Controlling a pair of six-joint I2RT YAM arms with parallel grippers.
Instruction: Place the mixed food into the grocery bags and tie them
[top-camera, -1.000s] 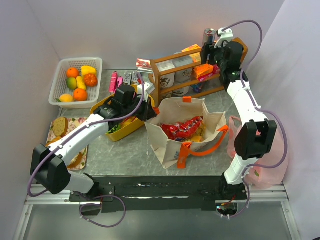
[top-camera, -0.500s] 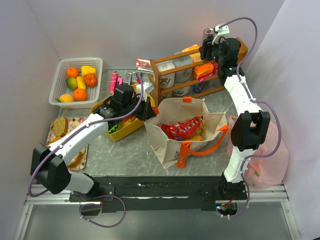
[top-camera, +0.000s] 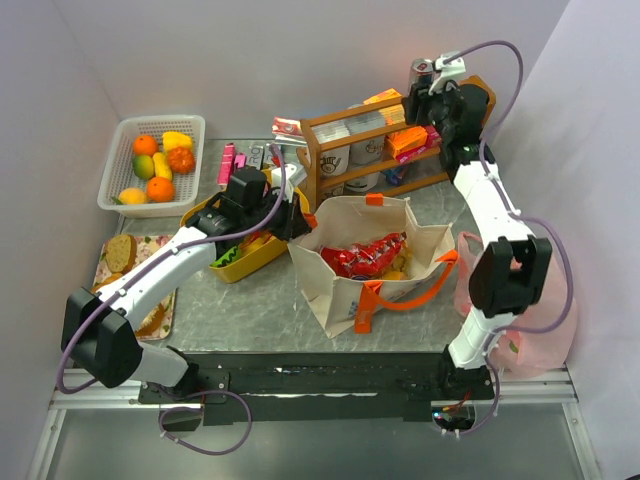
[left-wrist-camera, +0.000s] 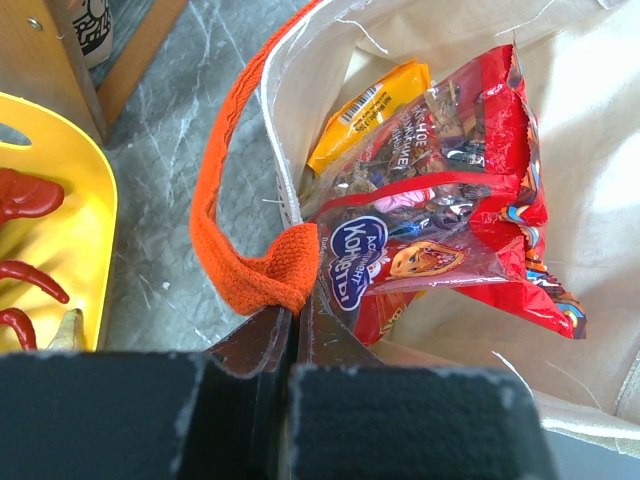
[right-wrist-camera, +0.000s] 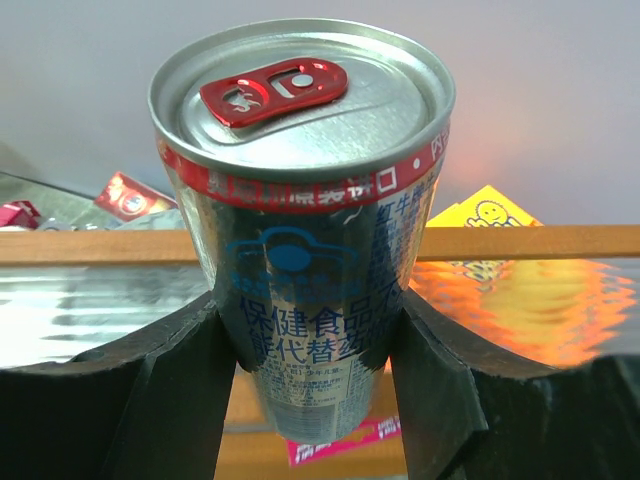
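silver can (right-wrist-camera: 300, 230) clamped in right pincer (right-wrist-camera: 310, 312) by wooden rack (top-camera: 345, 122); left pincer (left-wrist-camera: 293, 322) pinches orange tote handle (left-wrist-camera: 215, 190).

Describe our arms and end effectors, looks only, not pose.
The left arm and right arm share white tubular links, boxy black joint housings and a looping lilac cable each. The left end effector and right end effector have matte black, wedge-shaped fingers. No markings visible.

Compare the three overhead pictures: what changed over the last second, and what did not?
The right arm swung slightly left, then back; its elbow ends where it started. The right gripper closed on the can. The left gripper still pinches the tote at its rim; nothing else moved.
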